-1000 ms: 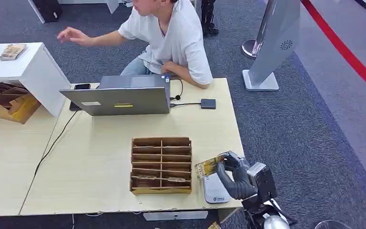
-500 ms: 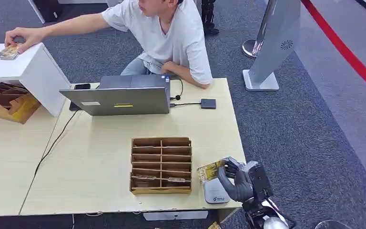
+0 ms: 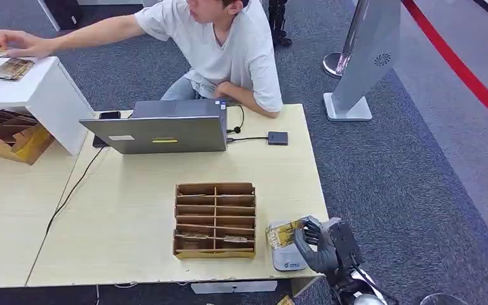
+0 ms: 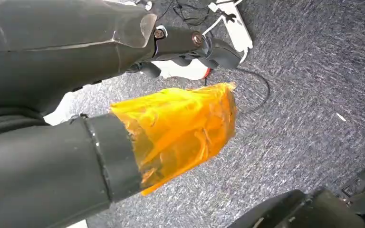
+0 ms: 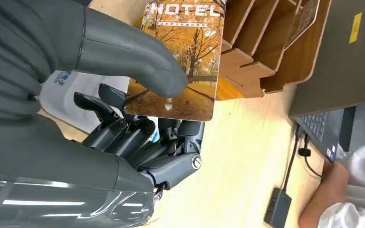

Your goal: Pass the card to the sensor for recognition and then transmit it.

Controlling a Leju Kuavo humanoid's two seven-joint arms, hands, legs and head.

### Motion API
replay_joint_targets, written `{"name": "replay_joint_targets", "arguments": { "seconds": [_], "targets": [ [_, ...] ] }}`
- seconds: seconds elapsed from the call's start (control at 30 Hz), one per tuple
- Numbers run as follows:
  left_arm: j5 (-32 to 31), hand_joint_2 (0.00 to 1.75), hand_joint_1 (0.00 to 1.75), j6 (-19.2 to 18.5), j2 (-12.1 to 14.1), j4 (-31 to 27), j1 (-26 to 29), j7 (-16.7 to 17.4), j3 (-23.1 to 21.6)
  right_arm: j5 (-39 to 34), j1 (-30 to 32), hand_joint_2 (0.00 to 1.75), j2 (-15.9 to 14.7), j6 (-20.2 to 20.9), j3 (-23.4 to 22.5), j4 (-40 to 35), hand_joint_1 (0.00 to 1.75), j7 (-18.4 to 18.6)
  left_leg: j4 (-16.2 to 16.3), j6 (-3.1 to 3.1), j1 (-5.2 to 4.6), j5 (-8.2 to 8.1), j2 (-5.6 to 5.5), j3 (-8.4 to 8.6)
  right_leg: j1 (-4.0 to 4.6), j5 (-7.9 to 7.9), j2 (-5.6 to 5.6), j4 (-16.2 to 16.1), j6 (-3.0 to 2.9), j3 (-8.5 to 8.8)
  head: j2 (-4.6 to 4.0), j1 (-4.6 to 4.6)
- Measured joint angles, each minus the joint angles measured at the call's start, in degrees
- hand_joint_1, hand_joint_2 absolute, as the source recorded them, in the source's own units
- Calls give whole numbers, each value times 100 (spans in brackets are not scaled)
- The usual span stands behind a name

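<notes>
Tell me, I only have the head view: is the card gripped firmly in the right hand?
Observer: Yes. The right hand pins the card with its thumb on the printed face and its fingers underneath.
Operator: Which card is it?
Observer: It reads HOTEL above a picture of autumn trees.
Operator: And the left hand?
Observer: The left hand hangs over grey carpet, with orange film wrapped on one fingertip.
</notes>
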Motion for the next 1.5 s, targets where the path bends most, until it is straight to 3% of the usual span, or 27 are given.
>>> {"name": "replay_joint_targets", "arguments": {
  "seconds": [1.5],
  "targets": [
    [-22,0,0,0,0,0,-1,18,-2,1018,72,175,-68,-656,101,-11,175,654,0,0,0,0,0,0,0,0,0,0,0,0,0,0]
  ]
}}
